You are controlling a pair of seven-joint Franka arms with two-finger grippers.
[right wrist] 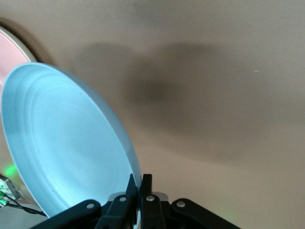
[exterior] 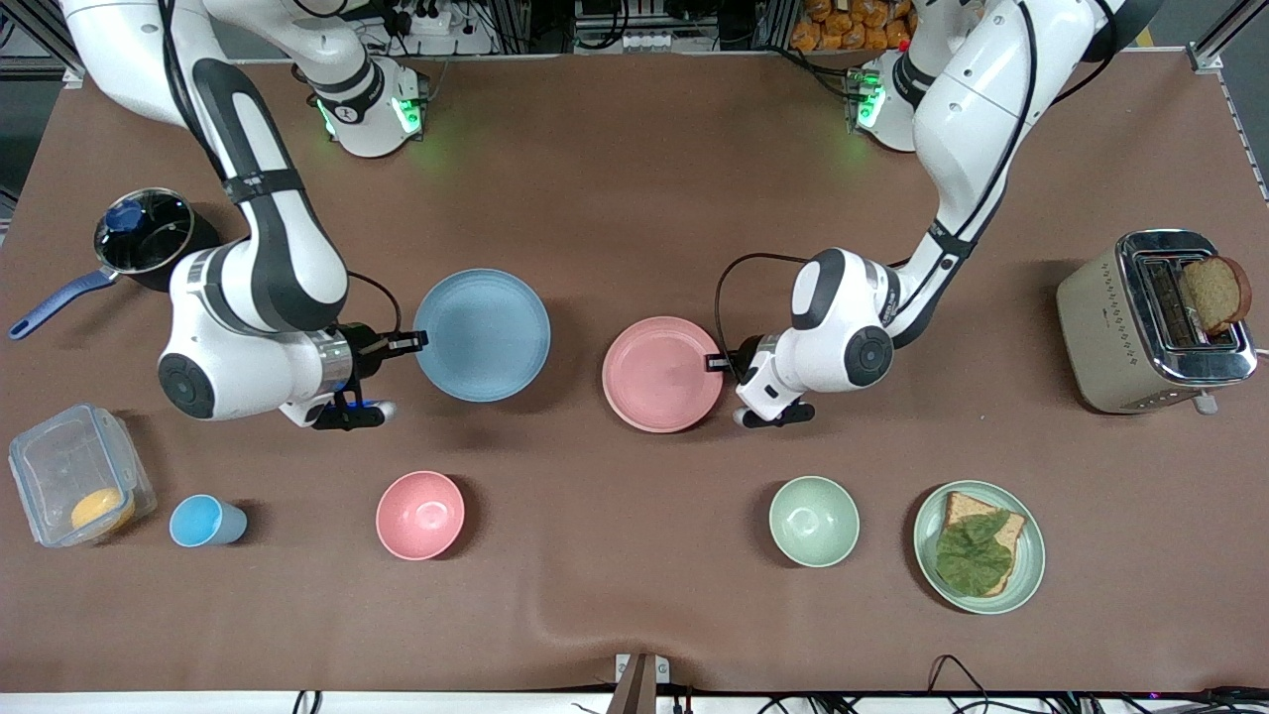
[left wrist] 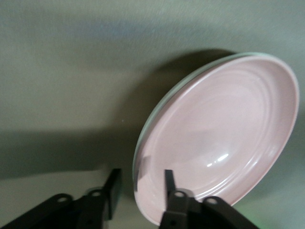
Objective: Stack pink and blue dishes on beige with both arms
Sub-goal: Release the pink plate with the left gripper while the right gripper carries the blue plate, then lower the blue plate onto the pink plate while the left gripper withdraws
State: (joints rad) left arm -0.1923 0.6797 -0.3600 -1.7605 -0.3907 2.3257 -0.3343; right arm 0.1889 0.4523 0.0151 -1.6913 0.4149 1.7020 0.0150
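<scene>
The light blue plate hangs a little above the table's middle, toward the right arm's end. My right gripper is shut on its rim. The pale pink plate lies beside it toward the left arm's end, and also shows in the right wrist view. My left gripper is open and straddles the pink rim, one finger over the plate and one outside it. A thin pale edge shows under that rim. No beige plate shows in the front view.
A blue-handled pot stands beside the right arm. Nearer the front camera are a clear container, a blue cup, a pink bowl, a green bowl and a green plate with toast. The toaster holds bread.
</scene>
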